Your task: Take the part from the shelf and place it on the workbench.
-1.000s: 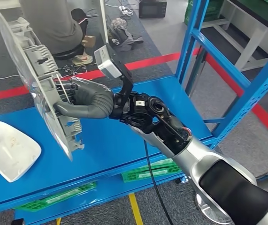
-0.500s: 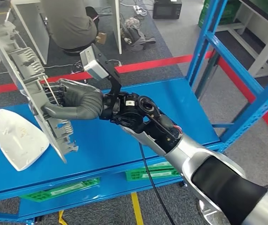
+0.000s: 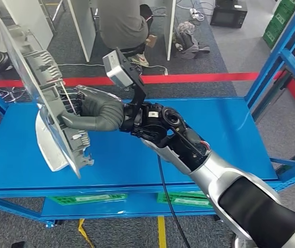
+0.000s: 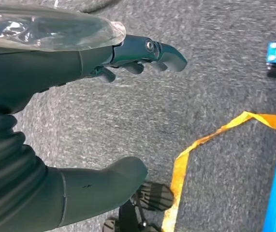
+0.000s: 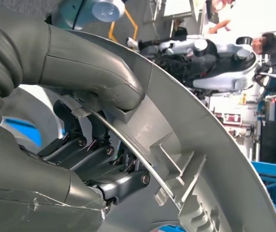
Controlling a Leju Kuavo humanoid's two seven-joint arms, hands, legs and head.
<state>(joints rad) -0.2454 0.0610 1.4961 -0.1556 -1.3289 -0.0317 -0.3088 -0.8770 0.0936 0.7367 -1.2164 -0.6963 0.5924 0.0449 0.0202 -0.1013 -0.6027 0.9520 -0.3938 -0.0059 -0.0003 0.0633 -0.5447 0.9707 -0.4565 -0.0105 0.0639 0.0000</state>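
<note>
My right hand [image 3: 95, 111] grips the grey ribbed plastic part [image 3: 40, 88] and holds it tilted on edge above the left half of the blue shelf [image 3: 200, 124]. The part's lower corner hangs just over the shelf top. In the right wrist view the thumb [image 5: 74, 63] lies over the part's curved rim [image 5: 202, 140] and the fingers curl in among its ribs. A white shell-shaped part [image 3: 46, 142] lies on the shelf, half hidden behind the held part. My left hand [image 4: 30, 82] hangs over the grey floor, fingers apart, holding nothing.
A person [image 3: 124, 23] sits on a stool beyond the shelf, past a red floor line [image 3: 200, 77]. Blue shelf posts [image 3: 282, 57] stand at the right. Green crates [image 3: 87, 198] sit under the shelf. Yellow tape [image 4: 202, 145] marks the floor by my left hand.
The whole view has shifted, so the camera turned and the shelf lies more squarely ahead. The white part, earlier left of the held part, now sits behind it. The grip is unchanged.
</note>
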